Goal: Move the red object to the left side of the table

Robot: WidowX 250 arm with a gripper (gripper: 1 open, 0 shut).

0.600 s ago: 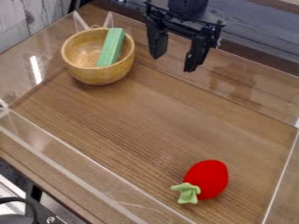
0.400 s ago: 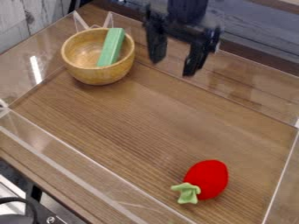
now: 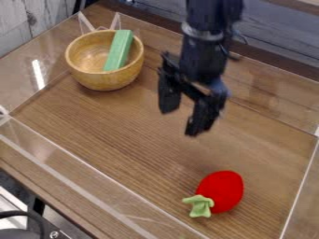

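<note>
The red object (image 3: 221, 190), a small rounded toy fruit with a light green leafy stem, lies on the brown wood-grain table (image 3: 112, 140) near its front right corner. My black gripper (image 3: 182, 111) hangs over the middle of the table, pointing down, its two fingers spread wide with nothing between them. It is above and to the left of the fruit, well apart from it.
A wooden bowl (image 3: 104, 62) with a green block (image 3: 119, 49) leaning in it stands at the back left. Low clear acrylic walls (image 3: 299, 191) edge the tabletop on all sides.
The gripper has come from the table's back edge toward the front and down, now closer to the red fruit. Its fingers stay spread. The fruit and bowl have not moved.
</note>
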